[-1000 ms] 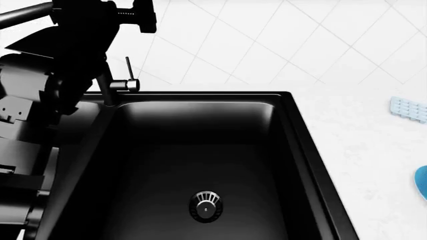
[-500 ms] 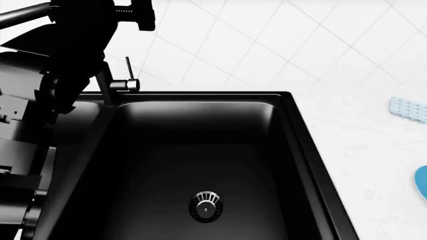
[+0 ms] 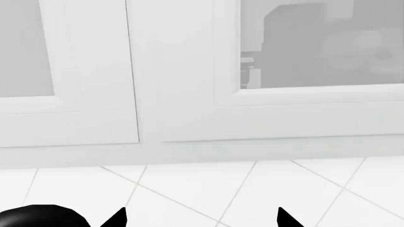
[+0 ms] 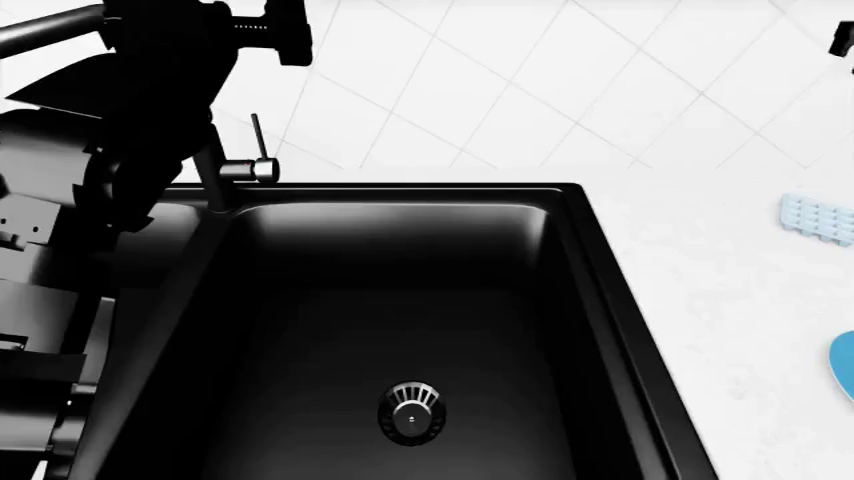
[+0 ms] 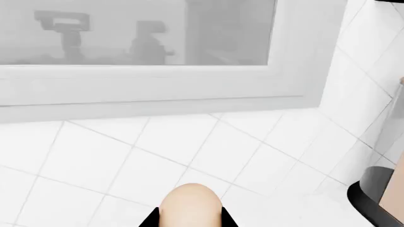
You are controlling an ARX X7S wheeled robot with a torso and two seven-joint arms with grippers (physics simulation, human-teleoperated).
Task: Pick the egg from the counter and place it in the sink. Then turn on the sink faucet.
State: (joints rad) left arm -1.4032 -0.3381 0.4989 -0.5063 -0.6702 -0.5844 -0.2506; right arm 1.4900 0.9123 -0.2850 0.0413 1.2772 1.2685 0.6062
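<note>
The right gripper (image 5: 189, 222), clamped on the smooth beige oval egg (image 5: 189, 204), just popped into the head view's top-right corner, so the drop into the glossy black sink (image 4: 400, 300) looks close; the left jaws sit wide apart.

Left claw (image 3: 200, 218) spread apart, right claw (image 5: 189, 218) clamping egg (image 5: 189, 204)

head looks down into sink (image 4: 400, 290); wrists face the tiled wall (image 3: 208, 194).

Sink (image 4: 400, 300) basin lies open; left arm (image 4: 94, 200) crowds the faucet (image 4: 240, 170) side
</note>
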